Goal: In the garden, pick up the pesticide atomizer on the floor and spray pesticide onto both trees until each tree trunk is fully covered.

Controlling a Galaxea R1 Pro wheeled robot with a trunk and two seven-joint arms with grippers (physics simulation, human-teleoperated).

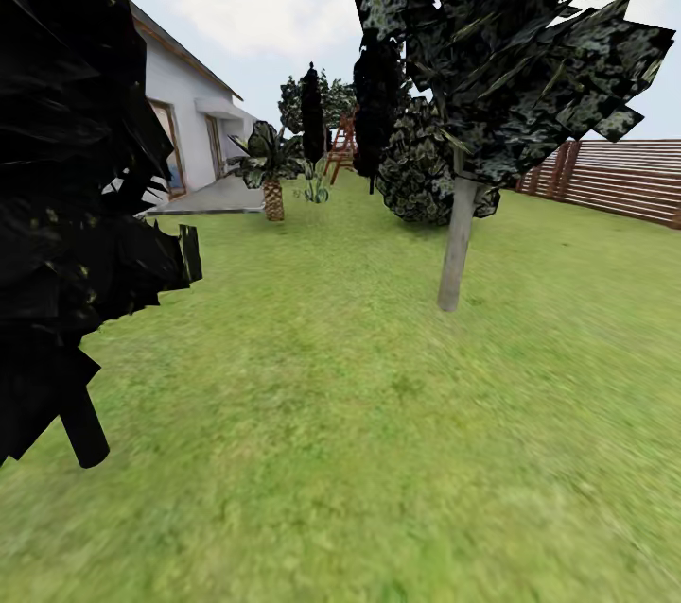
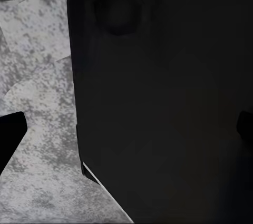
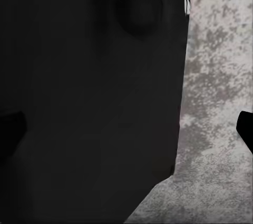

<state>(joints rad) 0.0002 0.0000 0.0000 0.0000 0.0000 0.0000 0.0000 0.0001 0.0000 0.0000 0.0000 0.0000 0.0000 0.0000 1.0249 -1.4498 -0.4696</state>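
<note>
Head view gives you grass floor [image 1: 312, 452] nearest, then right of centre one tree trunk [image 1: 457, 244], long axis upright and leaning slightly right, fence [image 1: 615, 178] beyond; you cannot tell either claw's opening.

The head view looks forward and slightly down across the lawn [image 1: 359, 452], with a near-black conifer [image 1: 66, 206] very close at the left edge, a pale-trunked tree [image 1: 457, 244] at middle distance, and the white house [image 1: 184, 126] and slat fence [image 1: 615, 178] far behind. The left wrist view sits hard against a dark flat body [image 2: 163, 103] with mottled grey ground [image 2: 37, 129] beside it. The right wrist view shares that same kind of sight, a dark body [image 3: 89, 103] pressed close and mottled grey surface [image 3: 211, 103] alongside.
</note>
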